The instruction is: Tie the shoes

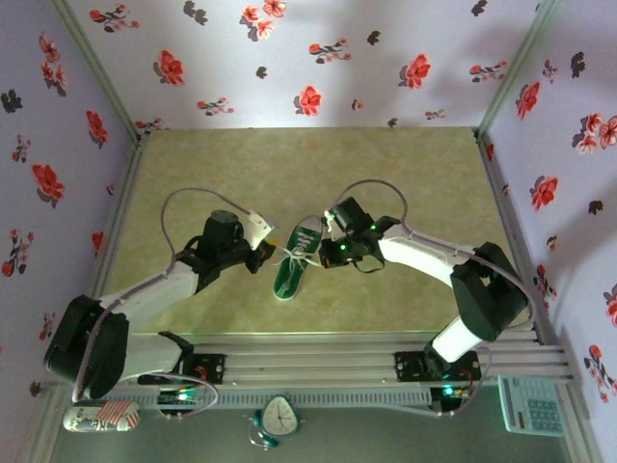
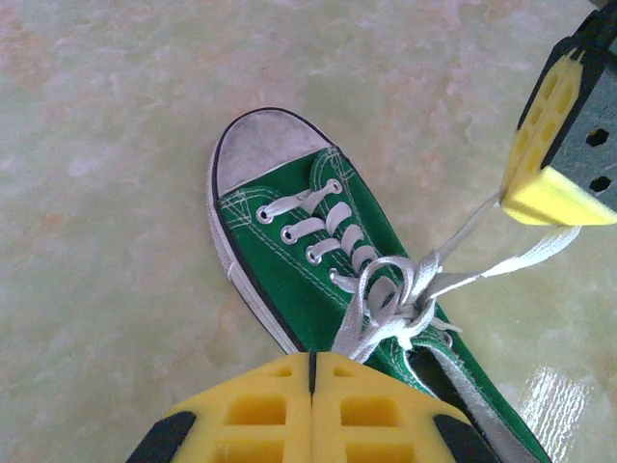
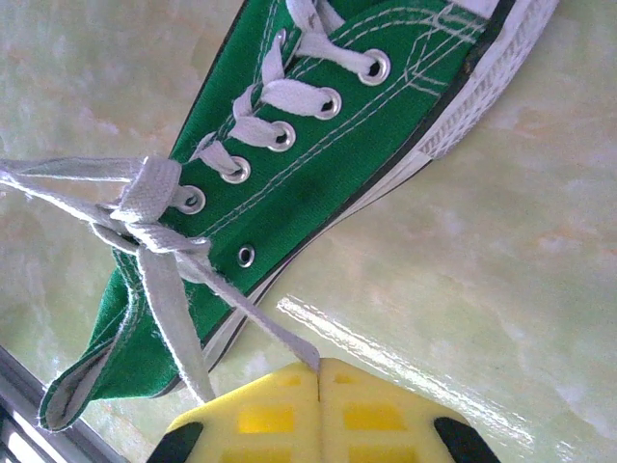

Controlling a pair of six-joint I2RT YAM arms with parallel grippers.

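Left wrist view: green sneaker (image 2: pixel 289 260) lies on the pale counter (image 2: pixel 116 193), with its white toe cap toward 11 o'clock and its heel end toward 5 o'clock. The left fingers (image 2: pixel 241 415) sit at 6 o'clock, pressed together. A strand of white lace runs from the knot (image 2: pixel 400 304) down under them and is apparently pinched. The right fingers (image 2: pixel 540 135), at 2 o'clock, are closed on another strand drawn taut from the knot. Right wrist view: the right fingers are at 6 o'clock, shut, with a lace strand entering the seam between them. The knot sits at 9 o'clock over the upper eyelets, and further strands lead off toward 9 o'clock. The shoe mouth (image 3: pixel 77 391), at 7 o'clock, is the one container-like part, and nothing is seen inside it. Top external view: the sneaker lies mid-counter, toe toward 1 o'clock. The left fingers are just beside it at 9 o'clock and the right fingers just beside it at 3 o'clock. A patterned cylinder (image 1: pixel 96 418) lies on its side beyond the counter's near edge at 7 o'clock, and its contents cannot be told. Step judged in hand: drawing the strands apart to seat the knot. Handling note: pull evenly toward 9 and 3 o'clock and low over the counter, so the light shoe neither slides nor tips. Keep both pinches firm, since flat lace may slip. Stop once the knot sits snug on the tongue.
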